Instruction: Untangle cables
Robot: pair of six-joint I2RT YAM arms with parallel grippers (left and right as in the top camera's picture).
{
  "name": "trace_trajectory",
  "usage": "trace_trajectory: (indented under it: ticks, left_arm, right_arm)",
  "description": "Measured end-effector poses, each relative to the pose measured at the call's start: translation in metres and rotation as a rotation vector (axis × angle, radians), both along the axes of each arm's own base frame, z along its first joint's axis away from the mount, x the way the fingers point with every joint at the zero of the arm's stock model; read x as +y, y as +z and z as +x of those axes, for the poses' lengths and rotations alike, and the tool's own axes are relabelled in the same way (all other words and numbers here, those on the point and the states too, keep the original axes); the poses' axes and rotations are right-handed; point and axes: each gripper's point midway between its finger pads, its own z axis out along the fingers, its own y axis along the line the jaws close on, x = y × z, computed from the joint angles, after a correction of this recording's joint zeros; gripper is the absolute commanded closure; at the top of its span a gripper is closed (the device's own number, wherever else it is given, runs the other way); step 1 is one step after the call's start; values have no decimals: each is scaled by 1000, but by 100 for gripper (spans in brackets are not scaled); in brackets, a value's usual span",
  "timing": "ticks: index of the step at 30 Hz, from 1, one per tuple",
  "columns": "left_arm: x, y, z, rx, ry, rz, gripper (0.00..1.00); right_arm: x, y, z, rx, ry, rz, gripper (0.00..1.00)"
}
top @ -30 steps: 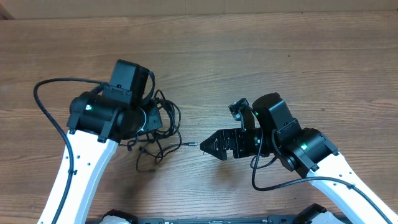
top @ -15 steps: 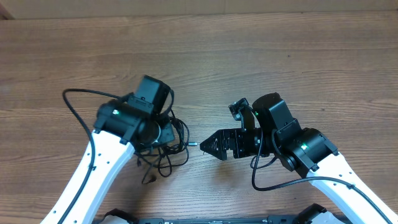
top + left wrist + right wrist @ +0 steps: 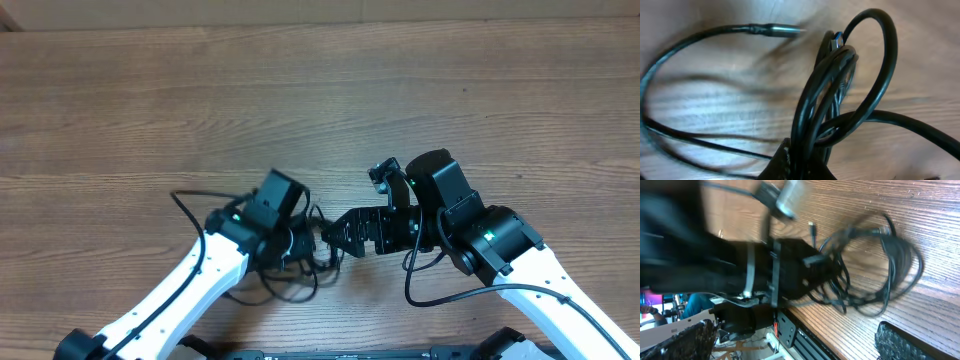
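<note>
The cables [image 3: 298, 272] form a tangled black bundle near the table's front edge. In the left wrist view the cables [image 3: 840, 95] loop upward, and one silvery plug [image 3: 785, 31] hangs above the wood. My left gripper [image 3: 300, 243] is shut on the bundle, with its jaws [image 3: 802, 167] pinching several strands. My right gripper [image 3: 336, 235] stands open just right of the bundle, pointing at it without touching. In the right wrist view the cables [image 3: 880, 270] lie ahead of the wide-open right gripper [image 3: 795, 341], beside the blurred left arm [image 3: 715, 255].
The wooden table [image 3: 320, 100] stretches away behind both arms. The thicker black wires of the left arm [image 3: 190, 205] and of the right arm [image 3: 420, 290] hang beside them. The table's front edge [image 3: 840, 340] runs close below the bundle.
My left arm has swung right and toward the front, dragging the cable bundle up to the right gripper. The right arm has not moved.
</note>
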Motion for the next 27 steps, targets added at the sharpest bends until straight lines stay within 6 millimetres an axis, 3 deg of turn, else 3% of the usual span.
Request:
trace_trajectory:
  ticks: [6,11,16,20,23,27]
  left_arm:
    - [22,-22,-19,81,-15,89,56]
    - [69,-20,-15,128,80,211,0]
    - [109,15,21,92,233,243,0]
    - [123,45,43,41,277,226,0]
    - [109,53,50,-1,163,160,0]
    - [67,66,56,-113,-121,-29,0]
  right_arm:
    - [0,0,0,0,0,0,0]
    - [0,0,0,0,-1,0,0]
    - [0,0,0,0,0,0,0]
    - [0,0,0,0,0,0,0]
    - [0,0,0,0,0,0,0]
    - [0,0,0,0,-1,0,0]
